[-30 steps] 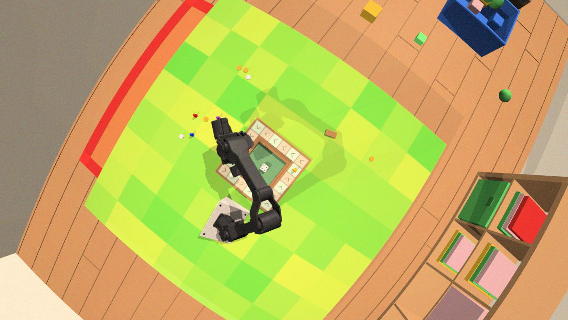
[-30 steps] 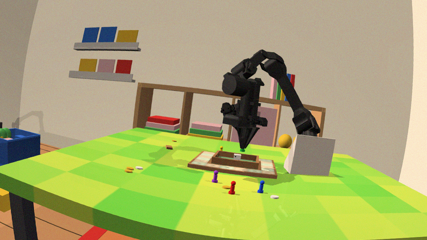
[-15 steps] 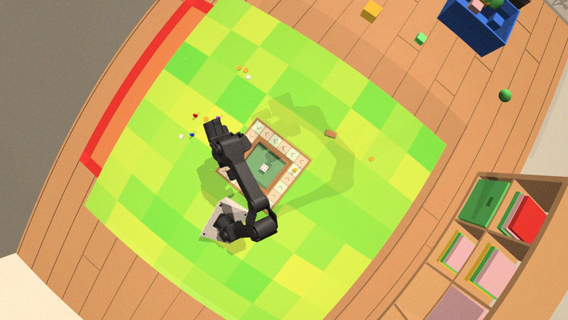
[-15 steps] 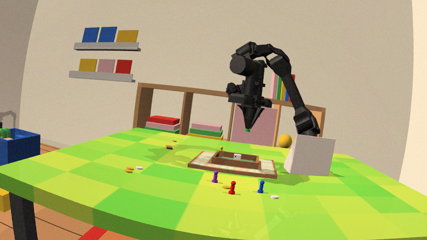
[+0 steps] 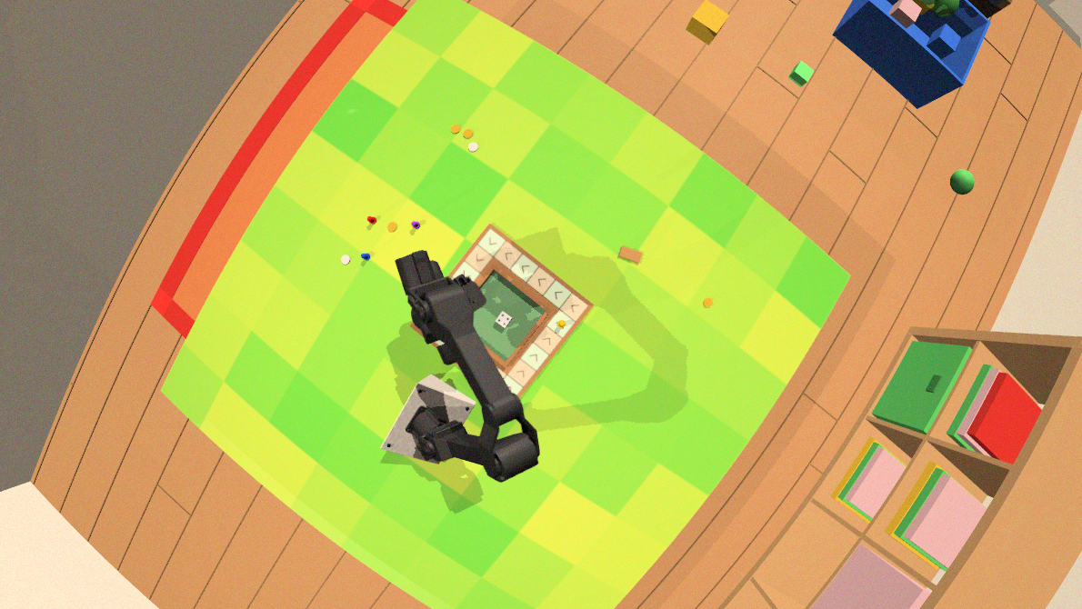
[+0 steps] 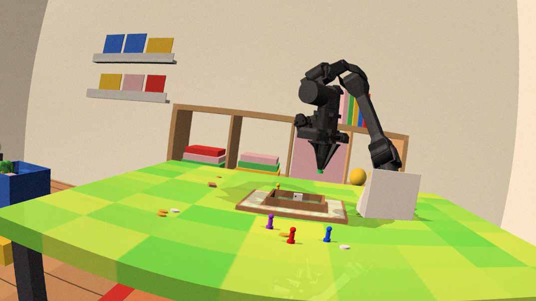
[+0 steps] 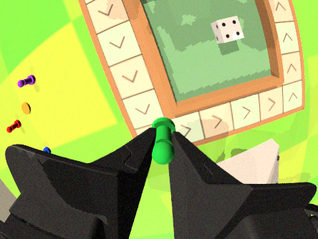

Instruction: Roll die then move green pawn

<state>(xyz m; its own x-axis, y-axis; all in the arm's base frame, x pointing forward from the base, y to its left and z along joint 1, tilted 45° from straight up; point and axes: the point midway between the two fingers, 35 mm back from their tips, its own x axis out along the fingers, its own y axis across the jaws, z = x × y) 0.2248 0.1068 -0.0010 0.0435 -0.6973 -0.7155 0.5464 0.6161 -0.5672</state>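
Above the board, the tool pinches the green pawn, held clear of the track. Within the board's tray lies the die, four pips up. A yellow pawn stands on the track's far side in the exterior view. Nearer there, purple, red and blue pawns stand on the bench, off the board.

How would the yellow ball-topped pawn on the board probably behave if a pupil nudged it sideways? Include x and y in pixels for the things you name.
The yellow pawn [image 5: 561, 324] [image 6: 277, 185] would probably tip if pushed at its round head, since it stands upright and looks narrow. Once over, it might roll in a curve, as its head is round. A low, gentle push might slide it instead.
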